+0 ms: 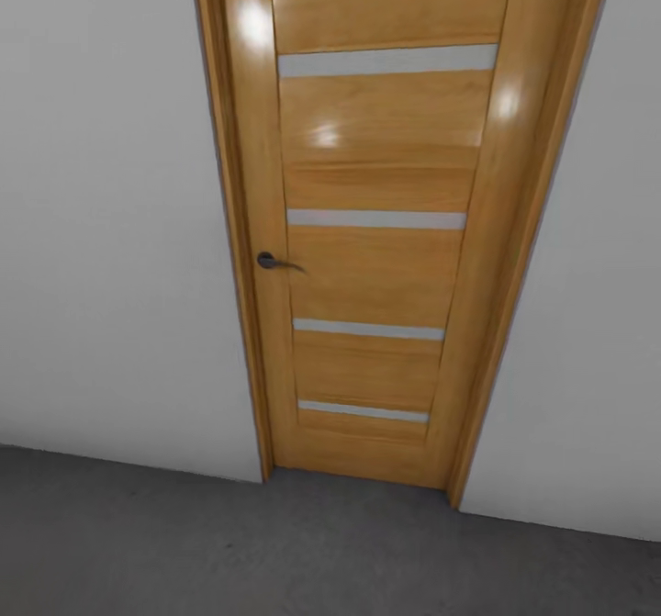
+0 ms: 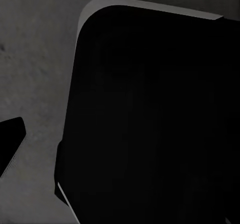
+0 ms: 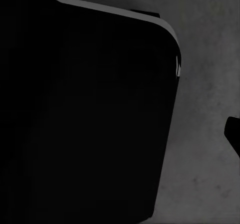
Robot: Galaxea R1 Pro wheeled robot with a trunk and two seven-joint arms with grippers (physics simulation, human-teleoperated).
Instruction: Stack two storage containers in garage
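Head view: a light wooden door point(image 1: 376, 221) stands shut in its frame, crossed by four pale frosted strips point(image 1: 376, 218) spaced from top to bottom, with a small dark lever handle point(image 1: 272, 261) near its left edge at mid height. Glossy highlights lie on the upper panels. Plain white-grey walls point(image 1: 110, 230) flank the door on both sides and meet the floor point(image 1: 275, 552), a dark grey, rough, speckled surface like concrete that runs across the bottom of the picture up to the door's threshold; this is the garage, seen from just in front of the door. Left wrist view: a large black body with a rounded corner and a thin grey edge point(image 2: 150, 114), apparently part of the robot itself, hangs over the same grey speckled floor point(image 2: 35, 58); a dark wedge point(image 2: 10, 139) enters at the picture's edge, too little of it in sight to identify. Whether the left gripper is spread or pressed together cannot be told here. Right wrist view: a matching black rounded body with a grey rim point(image 3: 85, 114) covers most of the frame, the speckled grey floor point(image 3: 205, 83) shows beside it, and a small dark shape point(image 3: 233, 134) cuts in at the border. The right gripper's state likewise cannot be told.
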